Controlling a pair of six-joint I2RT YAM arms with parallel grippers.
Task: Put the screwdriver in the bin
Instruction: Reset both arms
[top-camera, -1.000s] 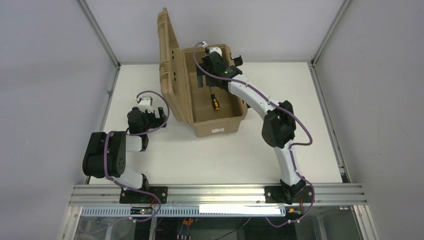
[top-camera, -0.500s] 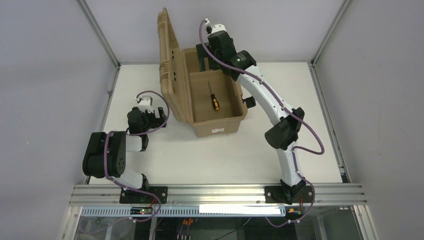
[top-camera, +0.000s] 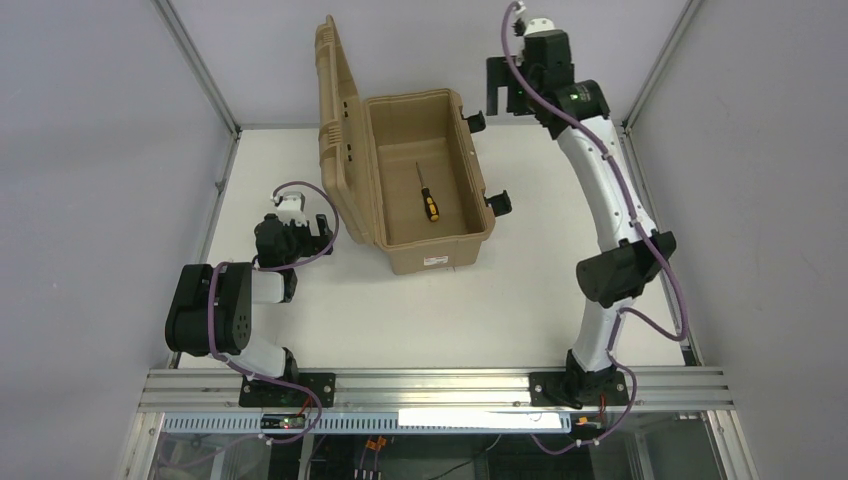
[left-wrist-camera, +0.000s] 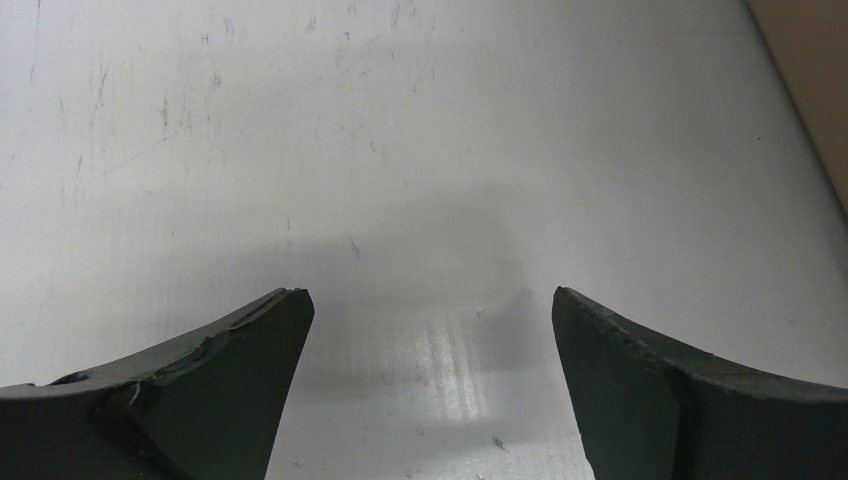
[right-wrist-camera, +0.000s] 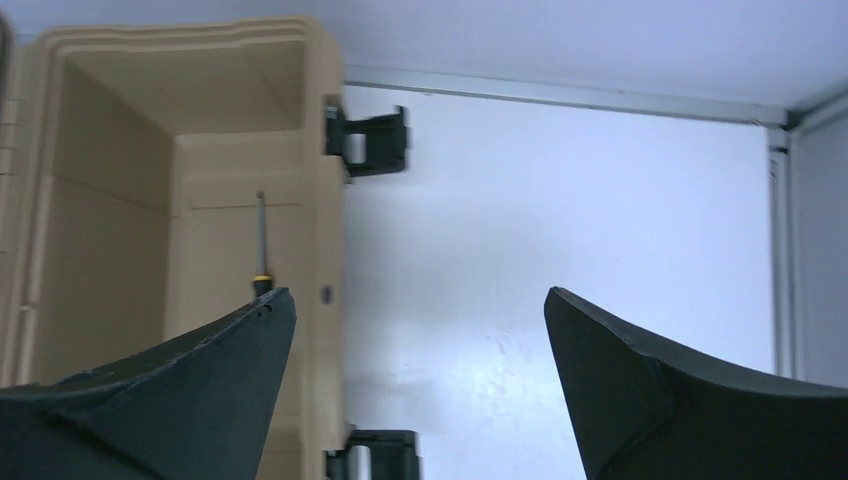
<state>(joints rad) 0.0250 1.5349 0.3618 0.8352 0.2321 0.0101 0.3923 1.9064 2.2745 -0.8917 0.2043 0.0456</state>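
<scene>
The screwdriver (top-camera: 427, 196), with a thin metal shaft and a black-and-orange handle, lies on the floor of the open tan bin (top-camera: 478, 235). Its shaft also shows in the right wrist view (right-wrist-camera: 261, 235), inside the bin (right-wrist-camera: 322, 210). My right gripper (top-camera: 497, 88) is open and empty, raised high above the table to the right of the bin's far end; it also shows in the right wrist view (right-wrist-camera: 420, 305). My left gripper (top-camera: 322, 228) is open and empty, low over the table left of the bin; it also shows in the left wrist view (left-wrist-camera: 430, 300).
The bin's ribbed lid (top-camera: 335, 130) stands open on its left side. Black latches (top-camera: 498, 203) stick out on its right side, and show in the right wrist view (right-wrist-camera: 368, 140). Metal frame posts (top-camera: 200, 70) border the white table (top-camera: 450, 310).
My right gripper has risen out of the bin and swung right and back, open and empty. The screwdriver stays on the bin floor. The left arm has not moved.
</scene>
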